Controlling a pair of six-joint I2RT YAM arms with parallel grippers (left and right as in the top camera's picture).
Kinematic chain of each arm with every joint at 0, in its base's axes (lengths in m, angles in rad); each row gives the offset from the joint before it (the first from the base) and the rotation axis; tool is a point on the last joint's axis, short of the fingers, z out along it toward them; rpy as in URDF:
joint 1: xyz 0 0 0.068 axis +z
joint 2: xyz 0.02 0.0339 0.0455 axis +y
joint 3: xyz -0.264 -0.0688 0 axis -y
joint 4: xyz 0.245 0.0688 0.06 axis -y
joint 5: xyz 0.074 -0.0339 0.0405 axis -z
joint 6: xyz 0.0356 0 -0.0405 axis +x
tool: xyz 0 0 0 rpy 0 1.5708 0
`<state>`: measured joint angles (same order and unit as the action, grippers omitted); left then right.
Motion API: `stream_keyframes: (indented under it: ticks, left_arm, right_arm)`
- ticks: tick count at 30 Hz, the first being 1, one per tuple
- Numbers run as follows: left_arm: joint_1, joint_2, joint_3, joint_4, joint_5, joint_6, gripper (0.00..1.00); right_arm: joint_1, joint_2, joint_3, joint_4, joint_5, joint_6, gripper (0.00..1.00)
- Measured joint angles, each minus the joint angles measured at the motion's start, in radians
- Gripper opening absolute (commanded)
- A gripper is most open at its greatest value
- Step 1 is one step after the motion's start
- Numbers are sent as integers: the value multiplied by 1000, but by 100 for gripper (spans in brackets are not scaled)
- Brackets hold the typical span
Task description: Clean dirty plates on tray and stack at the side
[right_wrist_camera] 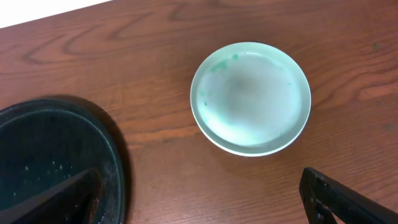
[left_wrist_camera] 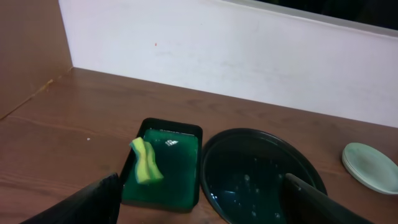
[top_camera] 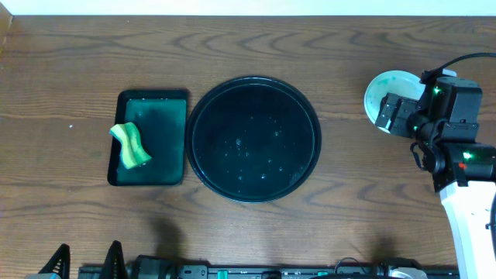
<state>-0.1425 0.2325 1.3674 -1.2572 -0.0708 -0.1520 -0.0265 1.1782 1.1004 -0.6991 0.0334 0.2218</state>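
Observation:
The black tray [top_camera: 203, 116] sits mid-table with only water droplets on it; it also shows in the left wrist view [left_wrist_camera: 214, 155] and the right wrist view [right_wrist_camera: 112, 162]. The pale-aqua plates [top_camera: 381, 87] lie stacked on the table right of the tray, and the top plate [right_wrist_camera: 250, 96] has faint green specks near its rim. The stack also shows in the left wrist view [left_wrist_camera: 371, 167]. My right gripper [right_wrist_camera: 200, 177] is open and empty, well above the stack, partly covering it from overhead [top_camera: 391, 114]. My left gripper [left_wrist_camera: 202, 180] is open and empty, back from the tray's near side.
A dark green rectangular tray [top_camera: 167, 116] lies left of the black tray, with a yellow-green sponge [top_camera: 130, 145] on it. A white wall [left_wrist_camera: 249, 56] runs along the table's far edge. The right arm's white link reaches in at the right front.

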Motion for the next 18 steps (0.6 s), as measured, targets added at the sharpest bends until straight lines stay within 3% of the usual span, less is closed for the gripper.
stream_keyframes:
  ticks: [18]
  left_arm:
    - [0, 0, 0, 0, -7, 0, 82]
  right_arm:
    - [0, -85, 0, 31, -37, -59, 99]
